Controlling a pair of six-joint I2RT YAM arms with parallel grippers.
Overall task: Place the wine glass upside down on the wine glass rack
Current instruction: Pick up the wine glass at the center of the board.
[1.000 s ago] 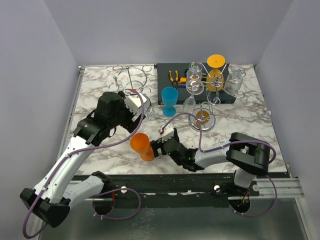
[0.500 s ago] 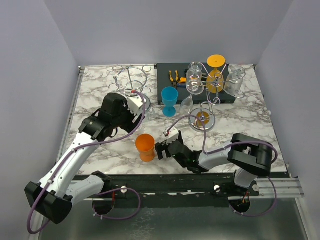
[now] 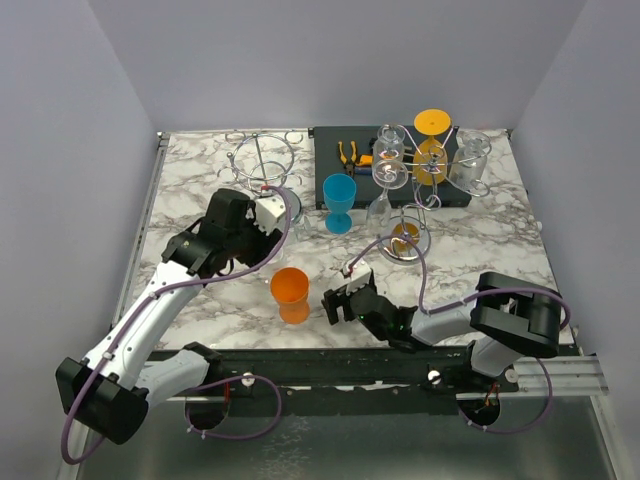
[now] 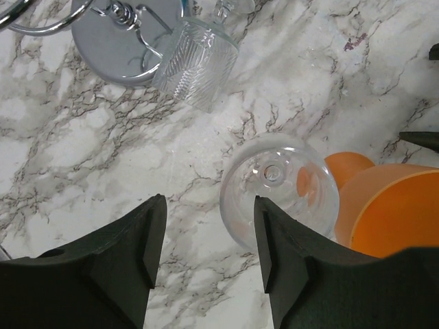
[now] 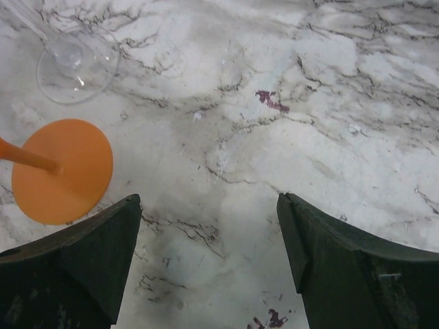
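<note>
A clear upright wine glass (image 4: 278, 188) is seen just ahead-right of the parted, empty left claw (image 4: 209, 205), apparently for grasping; the right claw (image 5: 209, 199) is held wide, empty.

Tabletop (image 3: 500, 260): white marble, grey veins.
Black tray (image 3: 325, 150): tabletop's 1 o'clock.
Pliers (image 3: 349, 152): tray's 9 o'clock end.
Blue goblet (image 3: 339, 200): upright, tray's 7 o'clock corner.

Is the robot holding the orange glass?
No, the orange wine glass stands by itself on the marble table, and the right gripper beside it is open and not touching it.
</note>
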